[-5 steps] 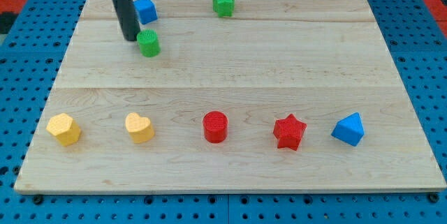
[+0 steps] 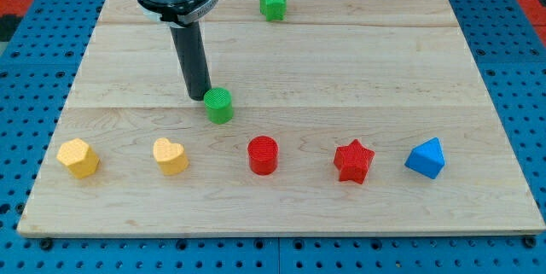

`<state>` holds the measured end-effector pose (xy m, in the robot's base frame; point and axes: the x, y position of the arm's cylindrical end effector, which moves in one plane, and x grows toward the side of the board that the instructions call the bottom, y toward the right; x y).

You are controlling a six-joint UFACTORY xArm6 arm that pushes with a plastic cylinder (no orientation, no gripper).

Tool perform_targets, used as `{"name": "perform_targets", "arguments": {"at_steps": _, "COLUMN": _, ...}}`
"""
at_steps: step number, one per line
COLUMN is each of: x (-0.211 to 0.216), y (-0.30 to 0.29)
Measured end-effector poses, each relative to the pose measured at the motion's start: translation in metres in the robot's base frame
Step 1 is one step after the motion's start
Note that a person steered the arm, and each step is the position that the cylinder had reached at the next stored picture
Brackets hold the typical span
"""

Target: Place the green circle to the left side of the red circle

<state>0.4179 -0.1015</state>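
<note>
The green circle (image 2: 219, 106) stands near the board's middle, up and to the left of the red circle (image 2: 263, 155). My tip (image 2: 199, 96) touches the green circle's upper left side. The red circle sits in the row near the view's bottom, between the yellow heart (image 2: 171, 156) and the red star (image 2: 354, 161).
A yellow hexagon (image 2: 78, 158) is at the bottom left and a blue triangle-like block (image 2: 426, 158) at the bottom right. A green star-like block (image 2: 273, 4) sits at the top middle. The arm's body hides the board's top left. The wooden board (image 2: 358, 69) lies on a blue pegboard.
My tip has pushed the green circle down and to the right, from the top left toward the red circle. The blue block seen at top left is now hidden behind the arm.
</note>
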Motion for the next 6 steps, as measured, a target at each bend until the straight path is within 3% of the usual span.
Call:
{"name": "perform_targets", "arguments": {"at_steps": 3, "x": -0.008, "y": 0.046}}
{"name": "perform_targets", "arguments": {"at_steps": 5, "x": 0.07, "y": 0.052}}
{"name": "perform_targets", "arguments": {"at_steps": 6, "x": 0.078, "y": 0.045}}
